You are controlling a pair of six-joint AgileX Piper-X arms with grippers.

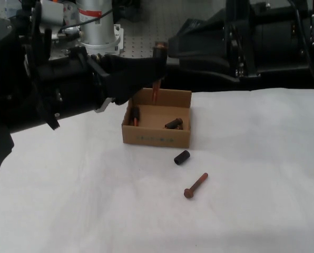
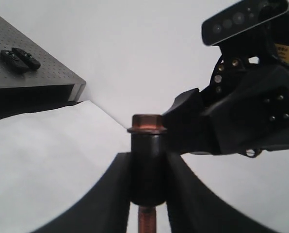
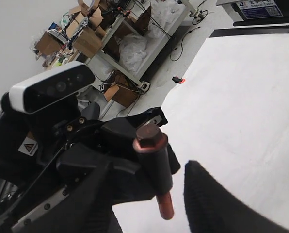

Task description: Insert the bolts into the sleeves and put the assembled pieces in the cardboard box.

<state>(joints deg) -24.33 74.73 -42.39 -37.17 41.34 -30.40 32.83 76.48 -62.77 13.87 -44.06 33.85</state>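
the left gripper pinches a black sleeve with a copper bolt through it, tilted over the white worktop. the right gripper is spread wide.

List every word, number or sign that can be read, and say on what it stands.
White label beyond the worktop: "Table", the rest too small to read.
Cardboard box: print on its front wall, too small to read.
Yellow label on an arm: a warning triangle, words too blurred.
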